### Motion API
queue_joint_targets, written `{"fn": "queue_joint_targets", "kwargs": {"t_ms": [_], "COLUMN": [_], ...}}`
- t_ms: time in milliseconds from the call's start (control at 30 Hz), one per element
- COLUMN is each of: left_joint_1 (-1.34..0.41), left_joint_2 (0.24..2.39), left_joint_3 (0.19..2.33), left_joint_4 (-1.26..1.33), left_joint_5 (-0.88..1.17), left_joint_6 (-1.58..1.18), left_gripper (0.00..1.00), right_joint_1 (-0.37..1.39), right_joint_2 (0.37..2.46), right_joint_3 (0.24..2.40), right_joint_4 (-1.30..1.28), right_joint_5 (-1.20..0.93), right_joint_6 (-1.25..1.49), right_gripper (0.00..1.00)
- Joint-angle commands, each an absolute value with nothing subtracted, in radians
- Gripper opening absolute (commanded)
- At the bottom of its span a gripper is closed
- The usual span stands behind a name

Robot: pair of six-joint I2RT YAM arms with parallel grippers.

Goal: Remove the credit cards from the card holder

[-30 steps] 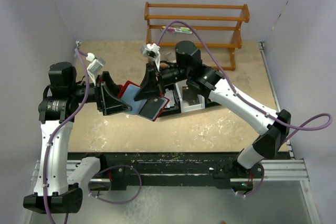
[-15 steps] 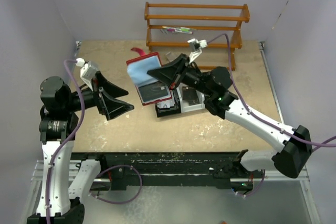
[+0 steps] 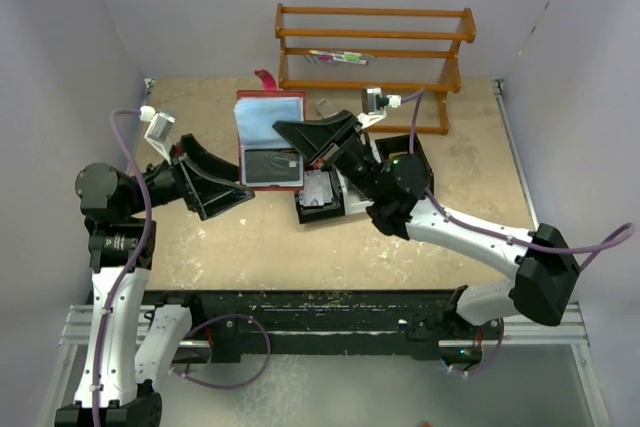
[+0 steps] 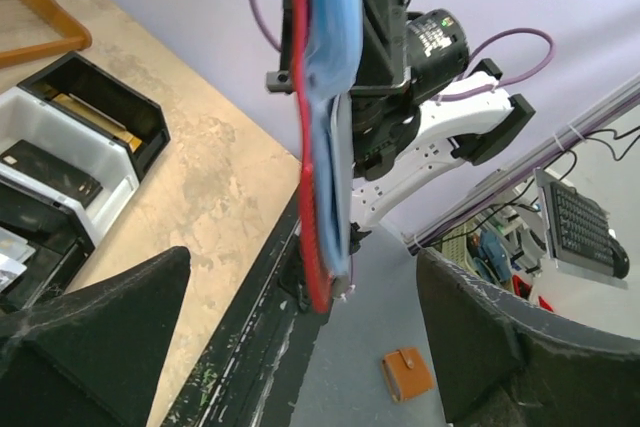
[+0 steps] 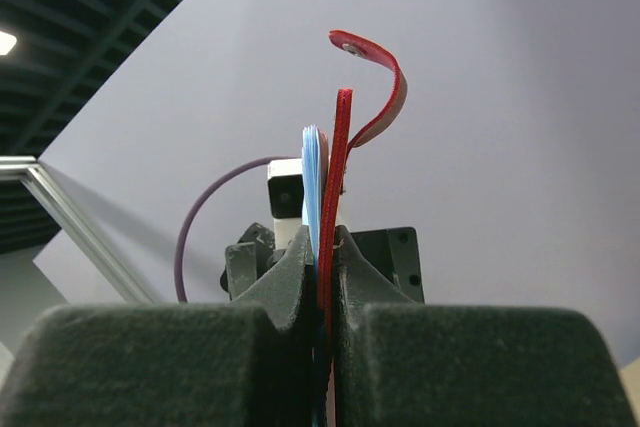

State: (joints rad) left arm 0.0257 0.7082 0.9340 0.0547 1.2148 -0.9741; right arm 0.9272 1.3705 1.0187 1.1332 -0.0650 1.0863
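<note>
The left gripper [image 4: 303, 257] is spread wide with nothing held, well left of the black-and-white three-compartment tray [image 3: 375, 204]. Between them, the small red leather-like folding card holder [image 3: 270, 137] is held open and upright above the bench [image 3: 420, 237], its edge clamped by the right gripper [image 5: 322, 257]. A grey-silver plastic card [image 3: 272, 165] seems to be lodged in its lower half, though this is hard to confirm. Extraction is judged to be in hand, so that card's edge should next be pinched and slid free.

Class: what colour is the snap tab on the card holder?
Red. The snap tab shows best in the right wrist view, curling above the card holder.
</note>
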Motion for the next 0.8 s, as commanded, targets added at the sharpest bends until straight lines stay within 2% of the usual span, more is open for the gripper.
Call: {"fn": "queue_joint_targets", "kwargs": {"t_ms": [0, 100, 267, 433, 533, 600, 700, 767], "left_joint_1": [0.025, 0.025, 0.025, 0.025, 0.025, 0.025, 0.025, 0.024], "left_joint_2": [0.707, 0.713, 0.715, 0.704, 0.712, 0.724, 0.73, 0.732], "left_joint_3": [0.923, 0.921, 0.903, 0.888, 0.906, 0.935, 0.95, 0.948], "left_joint_4": [0.195, 0.224, 0.22, 0.177, 0.15, 0.097, 0.09, 0.099], "left_joint_5": [1.224, 1.232, 1.248, 1.247, 1.247, 1.248, 1.247, 1.247], "left_joint_6": [-1.076, -1.099, -1.101, -1.074, -1.05, -1.002, -0.989, -0.996], "left_gripper": [0.93, 0.8, 0.46, 0.41, 0.28, 0.25, 0.24, 0.28], "right_joint_1": [0.968, 0.99, 1.017, 1.047, 1.048, 1.048, 1.048, 1.048], "right_joint_2": [1.398, 1.403, 1.415, 1.428, 1.432, 1.42, 1.408, 1.405], "right_joint_3": [1.058, 1.051, 1.025, 1.015, 1.015, 0.971, 0.938, 0.912], "right_joint_4": [1.282, 1.288, 1.338, 1.367, 1.346, 1.319, 1.278, 1.295], "right_joint_5": [0.024, 0.065, 0.133, 0.2, 0.191, 0.186, 0.163, 0.186], "right_joint_6": [1.124, 1.104, 1.094, 1.076, 1.078, 1.077, 1.096, 1.099], "right_gripper": [0.0, 0.0, 0.0, 0.0, 0.0, 0.0, 0.0, 0.0]}}
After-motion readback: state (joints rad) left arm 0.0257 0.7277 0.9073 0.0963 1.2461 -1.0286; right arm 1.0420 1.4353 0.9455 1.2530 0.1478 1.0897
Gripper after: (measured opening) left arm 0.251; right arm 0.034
